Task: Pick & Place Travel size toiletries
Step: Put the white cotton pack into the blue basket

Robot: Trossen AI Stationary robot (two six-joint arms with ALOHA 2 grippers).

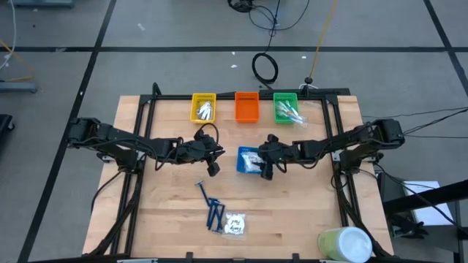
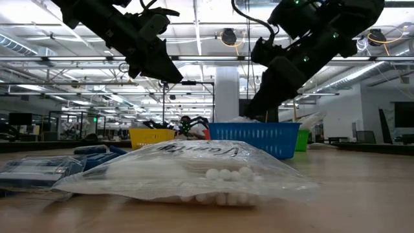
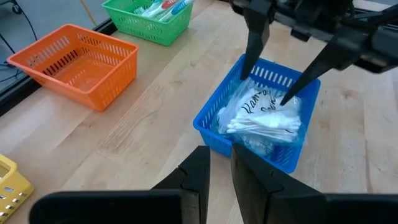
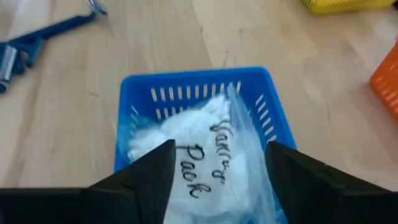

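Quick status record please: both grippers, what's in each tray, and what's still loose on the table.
right gripper: open, above the blue tray, nothing held
left gripper: beside the blue tray, fingers nearly together, empty
blue tray: clear packets of cotton swabs
yellow tray: small silvery packets
orange tray: looks empty
green tray: slim sticks
loose on table: dark blue razors, one swab packet
front right corner: pale green cylinder

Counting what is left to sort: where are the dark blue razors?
In the high view the razors lie on the table's near centre, beside a clear packet, below the blue tray.
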